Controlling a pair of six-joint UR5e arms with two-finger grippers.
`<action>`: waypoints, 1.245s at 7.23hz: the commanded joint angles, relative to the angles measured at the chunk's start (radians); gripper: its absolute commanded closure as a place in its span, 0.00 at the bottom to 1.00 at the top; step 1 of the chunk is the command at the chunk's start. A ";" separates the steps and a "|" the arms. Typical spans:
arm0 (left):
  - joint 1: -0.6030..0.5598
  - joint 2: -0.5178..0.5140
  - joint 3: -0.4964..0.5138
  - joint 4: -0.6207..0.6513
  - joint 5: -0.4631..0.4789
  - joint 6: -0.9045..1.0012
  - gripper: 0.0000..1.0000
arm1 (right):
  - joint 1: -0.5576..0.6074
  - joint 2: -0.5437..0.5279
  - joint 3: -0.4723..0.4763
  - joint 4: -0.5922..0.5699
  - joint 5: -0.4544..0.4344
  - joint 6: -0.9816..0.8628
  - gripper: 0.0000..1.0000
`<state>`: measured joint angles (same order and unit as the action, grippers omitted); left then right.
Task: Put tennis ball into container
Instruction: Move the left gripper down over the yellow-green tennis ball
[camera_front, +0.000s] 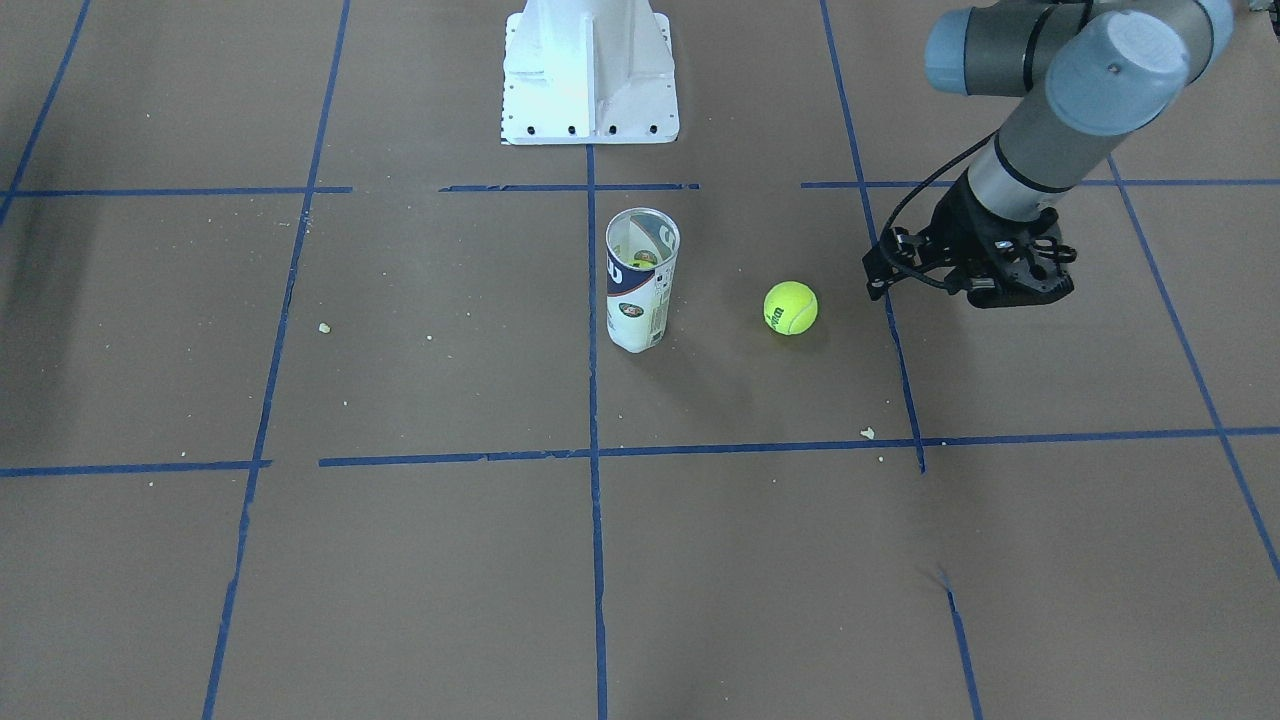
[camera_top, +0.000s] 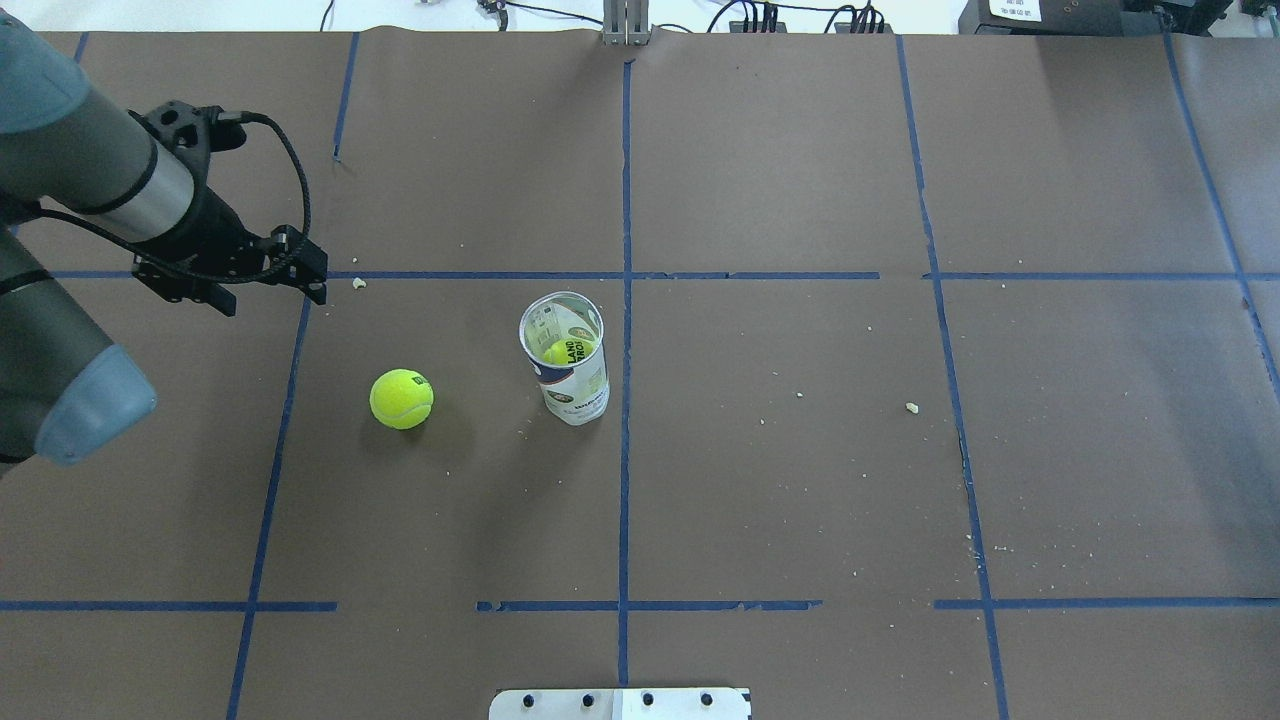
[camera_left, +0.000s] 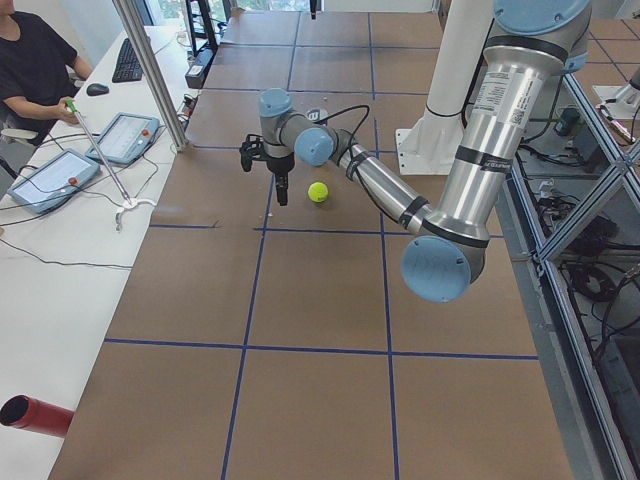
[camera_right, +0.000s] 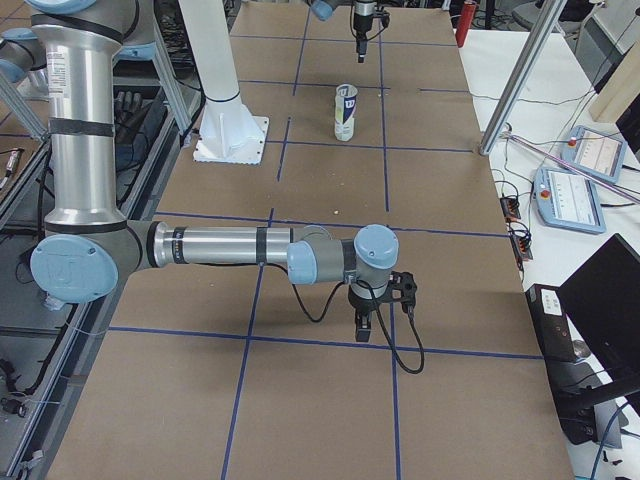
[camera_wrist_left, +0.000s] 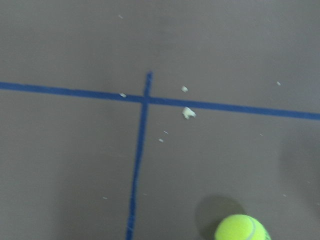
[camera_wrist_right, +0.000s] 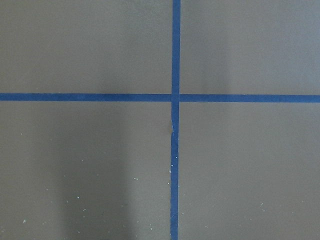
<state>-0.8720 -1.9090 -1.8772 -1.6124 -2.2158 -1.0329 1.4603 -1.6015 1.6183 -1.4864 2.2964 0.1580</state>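
The left pincer (camera_front: 985, 272) hangs well above the tabletop (camera_front: 400, 560) in the front-facing view, pointed down and carrying nothing. Its fingers are spread wide open. The tennis ball (camera_front: 790, 307) lies loose on the tabletop between this pincer and the container (camera_front: 641, 280), apart from both. The container stands upright with its mouth open, which suits a drop from above.

From overhead, the left pincer (camera_top: 235, 285) sits on the far side of the tennis ball (camera_top: 401, 398) and further from the centre. The container (camera_top: 568, 360) is on the ball's other side. Something yellow-green already shows inside the tube, probably another ball. The left arm looks to be lining up for the pickup, and it needs to shift toward the ball before descending.

In the left side view the left pincer (camera_left: 282, 188) is just beside the tennis ball (camera_left: 318, 191), not touching it.

In the right side view the right pincer (camera_right: 365, 325) hovers over the tabletop well apart from the container (camera_right: 345, 111). Its opening cannot be judged here. It appears parked out of the way.

The left wrist camera catches only the top of the tennis ball (camera_wrist_left: 242, 228) at its lower edge, so the ball is off-centre beneath the tool.

The right wrist camera shows only tabletop and blue tape (camera_wrist_right: 175, 150).
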 joint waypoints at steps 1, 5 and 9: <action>0.097 -0.036 0.082 -0.116 0.045 -0.110 0.00 | 0.000 0.000 0.000 0.000 0.000 0.000 0.00; 0.159 -0.044 0.136 -0.173 0.094 -0.151 0.00 | 0.000 0.000 0.000 0.000 0.000 0.000 0.00; 0.194 -0.044 0.147 -0.181 0.094 -0.153 0.00 | 0.000 0.000 0.000 0.000 0.000 0.000 0.00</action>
<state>-0.6837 -1.9529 -1.7361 -1.7919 -2.1215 -1.1865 1.4599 -1.6015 1.6183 -1.4864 2.2964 0.1580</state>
